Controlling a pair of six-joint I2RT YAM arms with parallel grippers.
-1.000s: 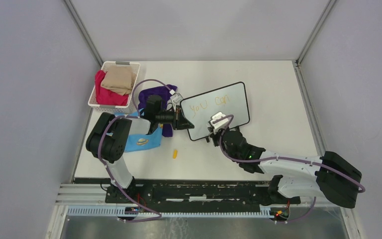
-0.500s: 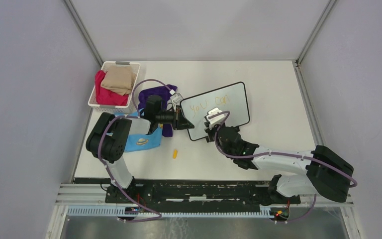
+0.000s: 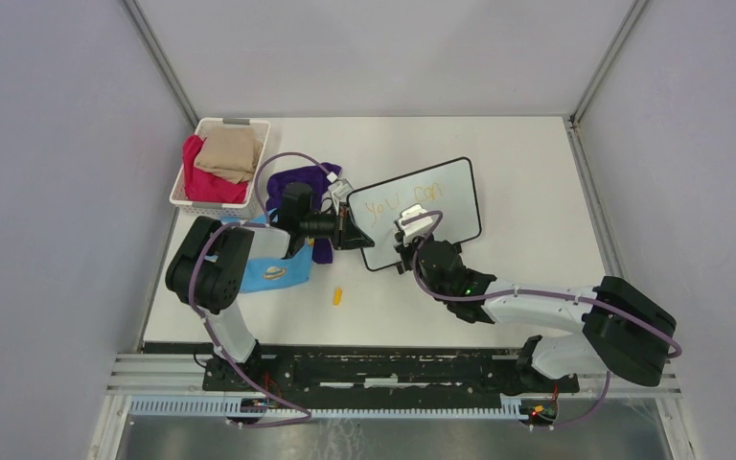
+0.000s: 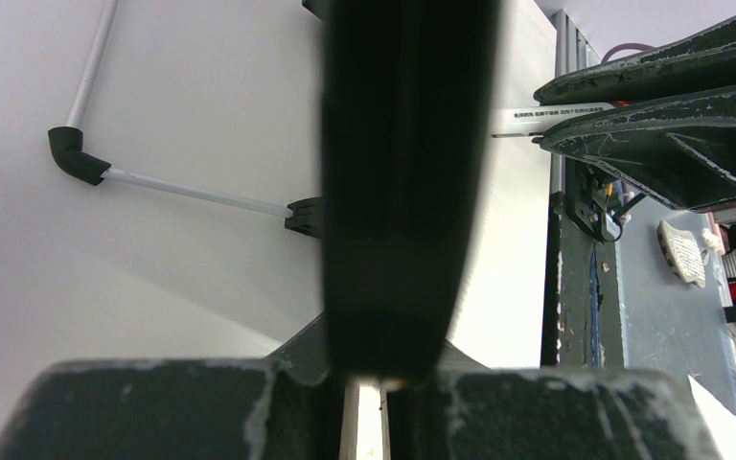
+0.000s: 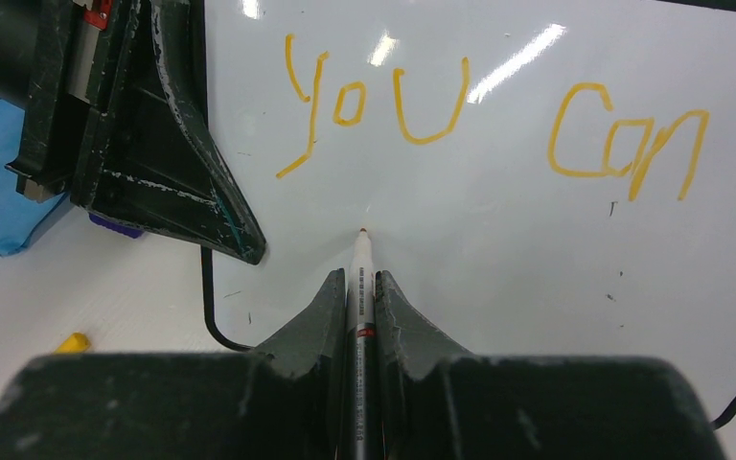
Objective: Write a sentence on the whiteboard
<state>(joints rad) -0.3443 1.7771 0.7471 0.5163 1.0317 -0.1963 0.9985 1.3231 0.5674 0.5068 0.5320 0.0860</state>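
While the sentence (image 5: 383, 96) reads only "you can" on the board (image 5: 498, 240), more seems due; right pincer (image 5: 359, 280) clamps the marker (image 5: 361, 251), tip just below "you"; left pincer (image 3: 353, 233) grips the board's edge.

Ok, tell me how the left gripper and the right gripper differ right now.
The left gripper clamps the side edge of the small black-framed whiteboard; the right gripper clamps a thin white marker pen. The left gripper reaches in from the board's side, the right gripper from its near edge, pen tip under the yellow-orange "you". Both are black, two-fingered and shut.
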